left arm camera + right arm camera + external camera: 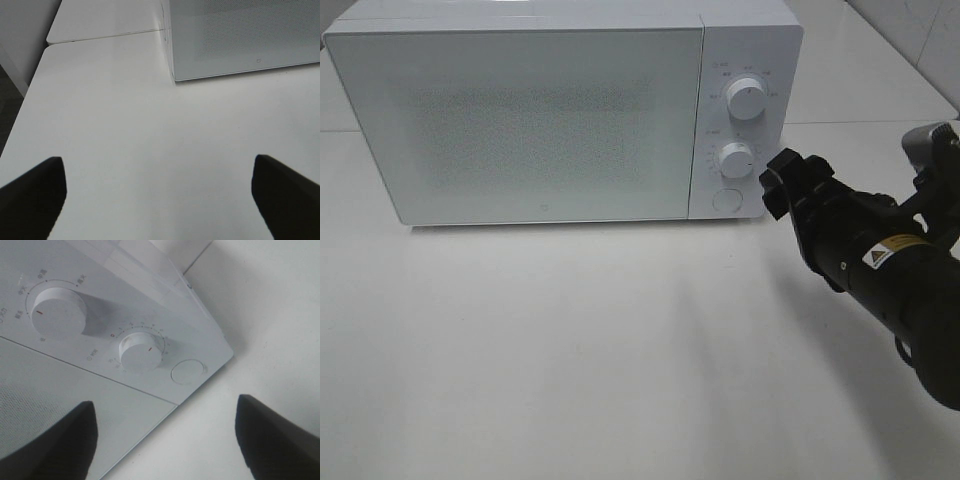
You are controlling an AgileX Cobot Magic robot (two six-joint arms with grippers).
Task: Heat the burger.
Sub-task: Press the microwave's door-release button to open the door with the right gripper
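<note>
Hovering over the white table at the left, the left jaws stand wide apart and empty. The microwave fills the upper frame, its frosted door closed. The burger shows in no view, so I cannot tell whether it sits inside. If it does, loading is done and only setting the heat is left. Right of the door are an upper dial, a lower dial and a round button. From the right edge, the right arm aims its right jaws at them, spread and holding nothing, with nothing in the way.
</note>
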